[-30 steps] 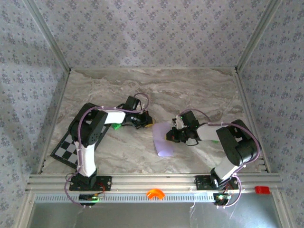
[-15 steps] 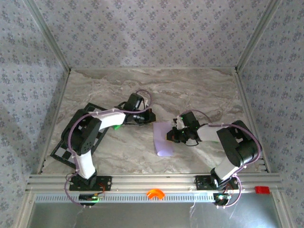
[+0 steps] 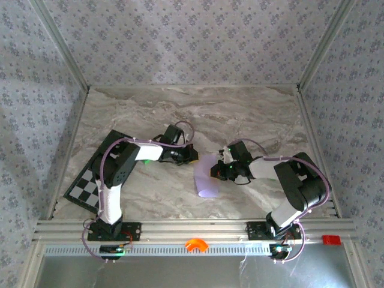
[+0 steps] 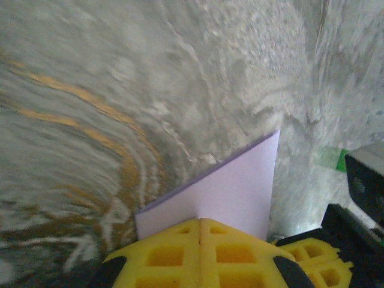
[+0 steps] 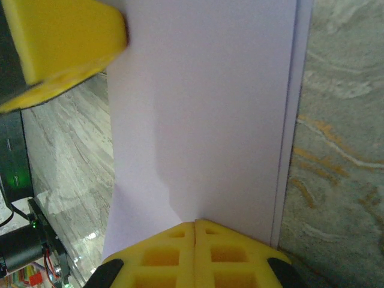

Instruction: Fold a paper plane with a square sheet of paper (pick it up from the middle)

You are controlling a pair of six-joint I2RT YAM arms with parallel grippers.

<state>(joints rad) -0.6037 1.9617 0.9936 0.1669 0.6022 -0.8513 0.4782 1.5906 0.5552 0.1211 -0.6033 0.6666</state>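
Starting at the left edge of the grey marbled table [image 3: 252, 114], a flat black-and-white checkered board [image 3: 84, 186] lies askew near the near-left corner, playing no part in the work. Just right of it, a tiny green block [image 3: 146, 160] peeks out beside the left arm.

Toward the middle of the table, the left gripper [image 3: 192, 155] is clenched, its yellow fingertips pressed together with no gap. They sit at the far-left corner of the thin, pale lilac square sheet of paper [image 3: 207, 180]. Whether a ply is pinched between them or they merely bear down on it cannot be told.

The sheet, its near end bulging up, lies at the table's centre as a narrow strip running from far to near. The right wrist view shows two layers, one long edge slightly proud of the other, so a lengthwise fold seems done.

On the strip's right long edge, the right gripper [image 3: 216, 171] is likewise clenched, tips meeting on the paper's margin; a true grip there is equally uncertain.

By my reading the task is early. No sharp nose, slanted corner folds or wings are visible, so the paper plane is yet to be shaped. Corner folds, the wing folds and creasing all appear to remain.
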